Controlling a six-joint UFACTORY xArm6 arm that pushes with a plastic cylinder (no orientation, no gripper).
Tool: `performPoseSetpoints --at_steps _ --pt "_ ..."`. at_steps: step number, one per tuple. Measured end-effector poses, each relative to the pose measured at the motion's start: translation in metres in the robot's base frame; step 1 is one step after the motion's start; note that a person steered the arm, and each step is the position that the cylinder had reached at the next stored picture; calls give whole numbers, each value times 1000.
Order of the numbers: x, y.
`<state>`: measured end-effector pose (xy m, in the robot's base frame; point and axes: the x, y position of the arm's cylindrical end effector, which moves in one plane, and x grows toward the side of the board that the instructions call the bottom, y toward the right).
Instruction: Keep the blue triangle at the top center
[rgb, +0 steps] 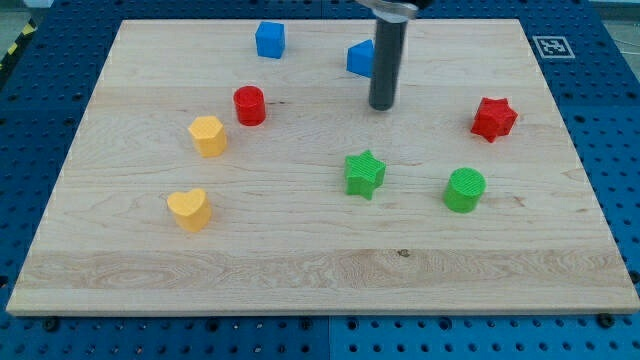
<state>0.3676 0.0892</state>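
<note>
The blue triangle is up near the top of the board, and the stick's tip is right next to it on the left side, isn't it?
Not quite. The camera view shows the blue triangle near the view's top, but my tip stands at its right side, slightly toward the view's bottom, not on the left. The rod partly covers the triangle's right edge.

You saw the rod's tip (382, 106) resting on the table (300, 270) near the top edge, just below and right of the blue triangle (359, 58), which the rod partly hid. A blue cube (270, 39) sat further left along that edge. A red cylinder (249, 105) and two yellow blocks (208, 135) (188, 209) lay toward the left edge. A green star (365, 173) and green cylinder (464, 190) sat right of the middle, a red star (493, 118) near the right edge.
</note>
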Motion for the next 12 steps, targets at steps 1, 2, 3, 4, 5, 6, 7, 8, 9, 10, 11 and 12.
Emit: performPoseSetpoints --at_steps 1,2,3,4,5,6,7,8,9,10,11,12 --pt "-1 29" --pt "-27 68" --pt "-30 69" --pt "-31 62" --pt "-33 57" --pt "-35 43" --pt "-43 23" --pt "-66 -20" --pt "-82 -43" --pt "-99 -74" --pt "-106 -90" --pt "-96 -92"
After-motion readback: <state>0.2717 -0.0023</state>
